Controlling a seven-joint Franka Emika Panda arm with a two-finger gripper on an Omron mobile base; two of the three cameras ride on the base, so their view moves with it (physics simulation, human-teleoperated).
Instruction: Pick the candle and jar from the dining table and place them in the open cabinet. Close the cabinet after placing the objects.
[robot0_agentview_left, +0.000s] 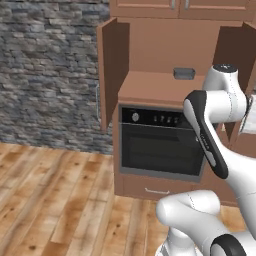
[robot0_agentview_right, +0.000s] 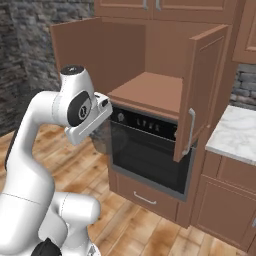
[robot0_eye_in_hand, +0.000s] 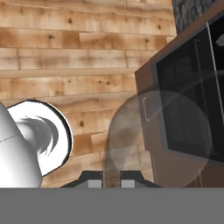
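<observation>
My gripper (robot0_eye_in_hand: 110, 183) is shut on the jar (robot0_eye_in_hand: 131, 131), a see-through grey cylinder that rises between the two fingertips in the hand view. In the right base view the jar (robot0_agentview_right: 102, 139) hangs under the hand, in front of the oven's left edge and below the level of the cabinet shelf. The cabinet (robot0_agentview_left: 160, 55) stands open, both doors swung out, its wooden shelf (robot0_agentview_right: 150, 92) above the oven. The candle and the dining table are out of view.
A black-fronted oven (robot0_agentview_left: 160, 145) with a drawer beneath sits under the shelf. A small dark grey object (robot0_agentview_left: 184, 73) lies at the back of the shelf. The right door (robot0_agentview_right: 202, 90) juts out. A marble counter (robot0_agentview_right: 235, 135) is at the right. Wooden floor (robot0_agentview_left: 55, 200) lies to the left.
</observation>
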